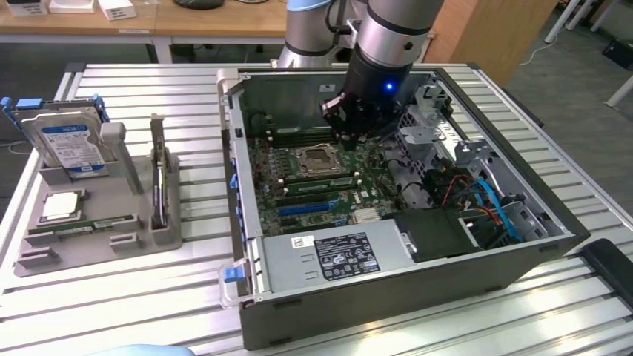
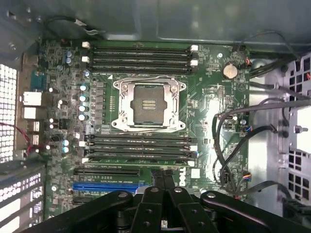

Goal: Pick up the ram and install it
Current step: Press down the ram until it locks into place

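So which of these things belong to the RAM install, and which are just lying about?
Belongs to the job:
- ram, lying in the grey tray
- gripper, shut, over the motherboard
- memory slots

Just lying about:
- hard drive, upright in the tray
- processor chip
- power supply

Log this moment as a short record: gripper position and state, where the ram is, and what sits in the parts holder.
gripper: shut, inside the open computer case, above the motherboard
held: nothing visible
ram: lying in the grey parts holder, on the exterior view's left
holder also has: hard drive, processor chip
CPU socket: empty
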Tool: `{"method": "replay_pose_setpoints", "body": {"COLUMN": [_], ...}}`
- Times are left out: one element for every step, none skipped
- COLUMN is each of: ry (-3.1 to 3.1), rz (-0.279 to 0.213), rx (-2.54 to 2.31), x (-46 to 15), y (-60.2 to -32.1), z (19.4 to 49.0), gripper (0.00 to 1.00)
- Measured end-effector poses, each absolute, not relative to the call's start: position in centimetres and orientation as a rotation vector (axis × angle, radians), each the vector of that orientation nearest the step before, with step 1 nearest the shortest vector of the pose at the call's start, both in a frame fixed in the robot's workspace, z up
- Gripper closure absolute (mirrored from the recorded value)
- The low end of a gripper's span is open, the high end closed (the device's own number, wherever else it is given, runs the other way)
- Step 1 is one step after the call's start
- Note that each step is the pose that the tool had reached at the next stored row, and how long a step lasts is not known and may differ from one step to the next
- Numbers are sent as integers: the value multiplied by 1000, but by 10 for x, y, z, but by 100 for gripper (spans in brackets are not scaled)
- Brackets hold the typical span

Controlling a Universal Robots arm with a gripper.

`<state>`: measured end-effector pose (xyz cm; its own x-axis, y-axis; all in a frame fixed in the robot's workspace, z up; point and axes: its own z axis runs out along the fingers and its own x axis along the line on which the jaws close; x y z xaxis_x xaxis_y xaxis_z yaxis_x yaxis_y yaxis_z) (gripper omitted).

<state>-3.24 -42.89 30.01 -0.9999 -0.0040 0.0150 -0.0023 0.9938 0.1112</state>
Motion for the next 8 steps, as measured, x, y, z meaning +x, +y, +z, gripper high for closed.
{"method": "replay_pose_setpoints", "body": {"ry": [-3118, -3114, -3110, -3109, -3109, -3109, -3109, -3109], "rz": [-173, -172, -171, -170, -170, -170, -170, -170], "rx": [-8, -22, -37, -43, -43, -43, -43, -43], "x": [-32, -32, -32, -32, -32, -32, -32, -32], "y": [-429, -429, -429, -429, -429, -429, -429, -429], "z": [300, 300, 300, 300, 300, 300, 300, 300], "gripper": [90, 90, 90, 90, 90, 90, 90, 90]}}
